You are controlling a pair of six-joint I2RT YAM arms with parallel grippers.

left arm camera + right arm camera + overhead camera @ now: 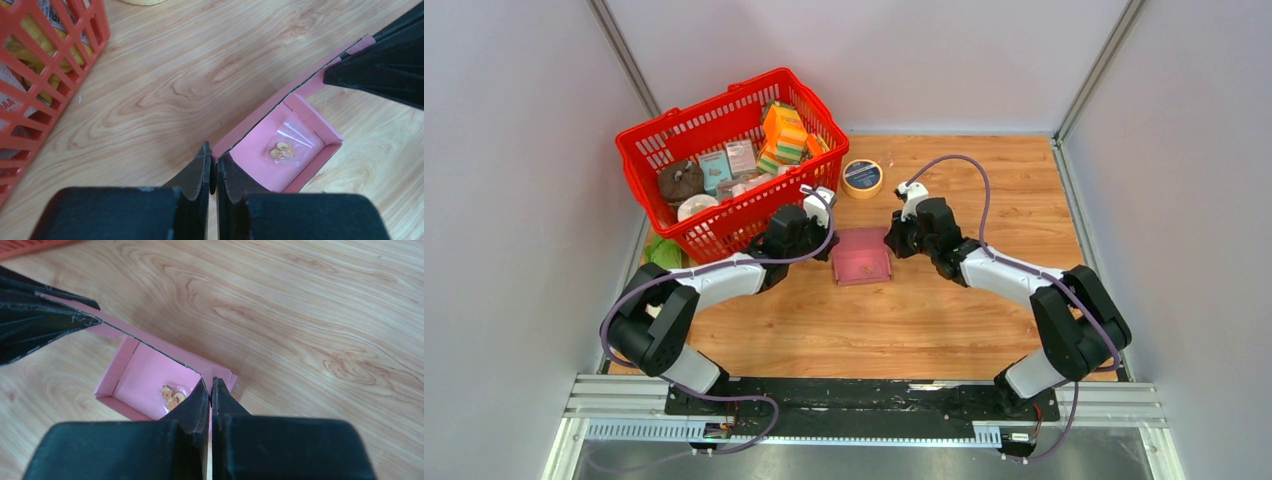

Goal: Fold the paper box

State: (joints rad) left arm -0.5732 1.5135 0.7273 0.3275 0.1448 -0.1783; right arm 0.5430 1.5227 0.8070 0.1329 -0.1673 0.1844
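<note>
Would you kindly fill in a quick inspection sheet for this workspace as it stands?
Surface: wooden table, no spills seen.
Job's things: paper box open, small clear bag inside.
Clutter: red basket of packs; tape roll.
Grippers: left gripper and right gripper each shut on the box's raised flap.
Cables: purple cables loop along both arms.
Surroundings: plain walls on three sides.

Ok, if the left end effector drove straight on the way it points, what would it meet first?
The paper box: the left end effector is shut on its wall. Beyond that, probably the wooden table; depth is unclear.
</note>
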